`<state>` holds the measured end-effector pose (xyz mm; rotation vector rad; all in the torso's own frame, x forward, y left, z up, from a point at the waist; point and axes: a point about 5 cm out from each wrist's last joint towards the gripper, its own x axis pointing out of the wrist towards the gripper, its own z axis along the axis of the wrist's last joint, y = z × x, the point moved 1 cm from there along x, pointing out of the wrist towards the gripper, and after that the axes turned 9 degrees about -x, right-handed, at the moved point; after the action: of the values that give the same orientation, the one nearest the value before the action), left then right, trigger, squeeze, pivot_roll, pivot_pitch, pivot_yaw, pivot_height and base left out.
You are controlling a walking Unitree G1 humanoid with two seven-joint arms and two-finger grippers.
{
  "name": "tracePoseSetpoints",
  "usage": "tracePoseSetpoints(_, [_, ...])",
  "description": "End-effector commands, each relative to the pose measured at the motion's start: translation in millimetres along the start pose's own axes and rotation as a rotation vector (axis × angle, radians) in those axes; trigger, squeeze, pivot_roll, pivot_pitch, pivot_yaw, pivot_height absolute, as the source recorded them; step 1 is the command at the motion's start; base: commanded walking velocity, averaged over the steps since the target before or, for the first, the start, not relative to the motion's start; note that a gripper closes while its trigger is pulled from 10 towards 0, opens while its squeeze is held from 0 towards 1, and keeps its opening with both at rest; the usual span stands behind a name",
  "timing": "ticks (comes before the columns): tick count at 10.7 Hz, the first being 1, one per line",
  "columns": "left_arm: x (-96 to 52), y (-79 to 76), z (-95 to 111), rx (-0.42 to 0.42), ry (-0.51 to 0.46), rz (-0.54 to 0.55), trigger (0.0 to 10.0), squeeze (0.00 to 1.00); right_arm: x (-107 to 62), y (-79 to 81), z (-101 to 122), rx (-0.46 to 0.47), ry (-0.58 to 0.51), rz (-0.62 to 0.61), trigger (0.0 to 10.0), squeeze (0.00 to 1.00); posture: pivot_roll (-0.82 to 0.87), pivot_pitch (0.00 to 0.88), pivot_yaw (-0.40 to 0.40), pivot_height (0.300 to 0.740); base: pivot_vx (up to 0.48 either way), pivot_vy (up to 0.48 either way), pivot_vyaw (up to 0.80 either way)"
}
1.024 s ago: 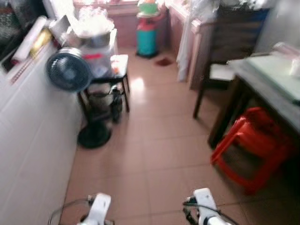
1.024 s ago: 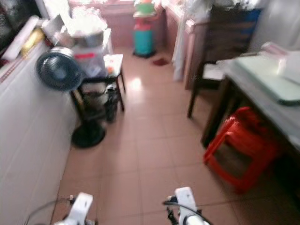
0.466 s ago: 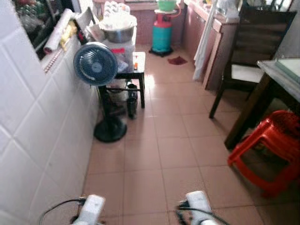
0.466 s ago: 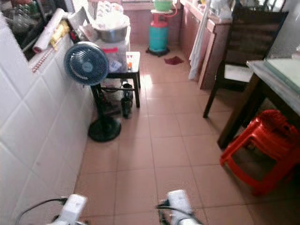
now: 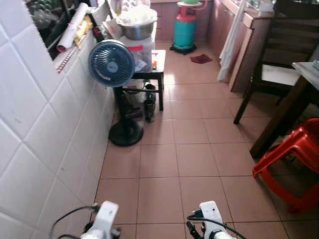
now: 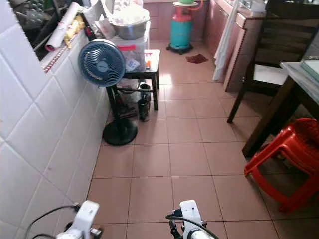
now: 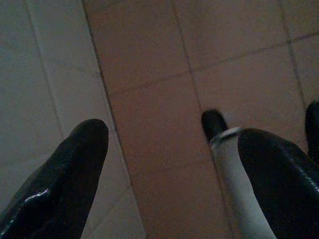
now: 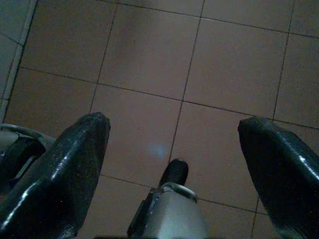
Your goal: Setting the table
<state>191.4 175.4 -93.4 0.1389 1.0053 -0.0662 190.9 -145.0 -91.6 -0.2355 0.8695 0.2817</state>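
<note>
A dark wooden table (image 6: 298,73) with a pale green top stands at the right edge of the room. Its leg (image 5: 273,124) reaches the floor beside a red stool. A metal bowl (image 5: 135,28) sits on a plastic box at the far left. Both my arms hang low, with the left wrist (image 5: 104,219) and right wrist (image 5: 211,223) at the bottom of the head views. My left gripper (image 7: 172,164) is open over tan floor tiles next to the white wall. My right gripper (image 8: 174,159) is open too, with nothing between its fingers.
A white tiled wall (image 5: 40,139) runs along the left. A blue standing fan (image 5: 111,63) and a small black table (image 5: 149,74) stand against it. A red plastic stool (image 5: 294,159) and a dark chair (image 5: 279,59) crowd the right. A teal gas cylinder (image 5: 185,30) stands far back.
The whole picture has shifted: the camera has swung left and sharpened, so the wall fills more and the table slides to the right edge. Both arms hang as before.
</note>
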Motion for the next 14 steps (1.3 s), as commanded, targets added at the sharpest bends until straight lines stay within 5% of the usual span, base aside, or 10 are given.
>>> tracePoseSetpoints(1, [-0.2, 3.2, 1.6, -0.011, -0.016, 0.016, 10.0, 0.0, 0.1, -0.4, -0.5, 0.012, 0.008, -0.002, 10.0, 0.0, 0.02, 0.0, 0.032, 0.74, 0.0, 0.0, 0.0])
tracePoseSetpoints(3, [0.5, 0.8, 2.7, -0.075, 0.013, -0.017, 10.0, 0.0, 3.6, 6.4, 11.1, -0.014, -0.015, 0.014, 10.0, 0.0, 0.02, 0.0, 0.032, 0.74, 0.0, 0.0, 0.21])
tracePoseSetpoints(6, [-0.8, 5.4, -5.3, -0.045, 0.034, -0.017, 10.0, 0.0, 1.7, -6.1, 9.2, -0.006, -0.021, -0.003, 10.0, 0.0, 0.02, 0.0, 0.037, 0.74, 0.08, 0.0, 0.19])
tracePoseSetpoints(14, [-0.8, -0.4, -6.6, -0.046, 0.038, -0.055, 10.0, 0.0, 2.0, -4.2, 11.5, -0.037, -0.036, 0.004, 10.0, 0.0, 0.01, 0.0, 0.029, 0.74, 0.4, 0.0, 0.0])
